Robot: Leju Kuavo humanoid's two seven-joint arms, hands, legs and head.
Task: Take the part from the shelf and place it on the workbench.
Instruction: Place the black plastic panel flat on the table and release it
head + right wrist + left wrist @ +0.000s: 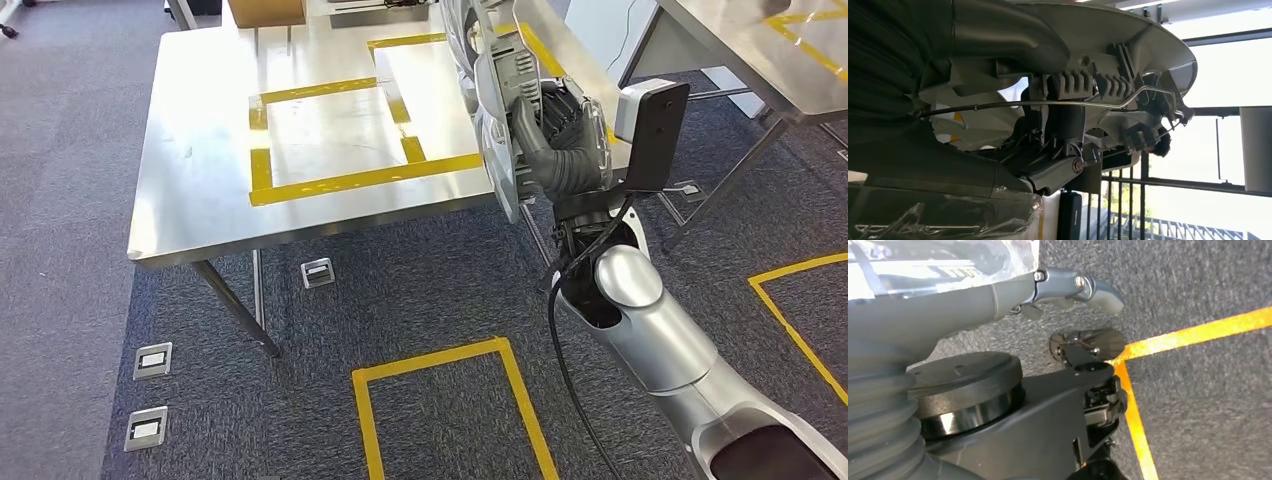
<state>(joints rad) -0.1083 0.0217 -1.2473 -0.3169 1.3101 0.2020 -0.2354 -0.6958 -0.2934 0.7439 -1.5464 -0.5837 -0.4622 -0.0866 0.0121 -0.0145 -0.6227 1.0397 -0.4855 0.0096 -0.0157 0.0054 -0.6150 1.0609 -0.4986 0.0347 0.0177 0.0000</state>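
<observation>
I'm holding the part upright, long axis near vertical, in my right hand, fingers wrapped round its back, over the right part of the workbench, at its front edge, so it's needing to travel left toward the taped rectangle.

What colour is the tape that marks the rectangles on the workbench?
Yellow tape on the shiny steel workbench, clearest in the head view.
</observation>
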